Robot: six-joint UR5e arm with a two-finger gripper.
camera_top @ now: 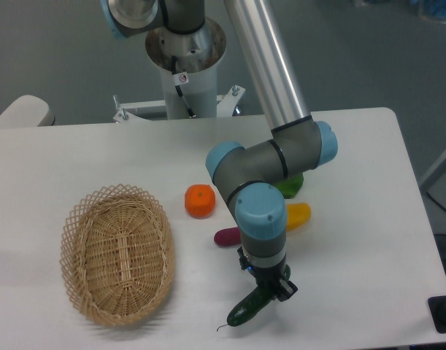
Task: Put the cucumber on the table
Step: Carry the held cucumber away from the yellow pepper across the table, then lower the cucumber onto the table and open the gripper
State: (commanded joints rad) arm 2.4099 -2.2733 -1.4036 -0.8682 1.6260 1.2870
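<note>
The cucumber (247, 309) is dark green and glossy, with a thin wiry tail at its lower left end. It is held tilted over the front of the white table (368, 240), right of the basket. My gripper (270, 292) points down over the cucumber's upper right end and its fingers close on that end. The cucumber's low end looks to be at or just above the tabletop; I cannot tell if it touches.
A woven wicker basket (117, 253) sits at the front left. An orange (200, 200), a purple piece (227, 236), a yellow vegetable (298, 214) and a light green leafy vegetable (291, 187) lie around the arm's wrist. The table's front edge is close below the cucumber.
</note>
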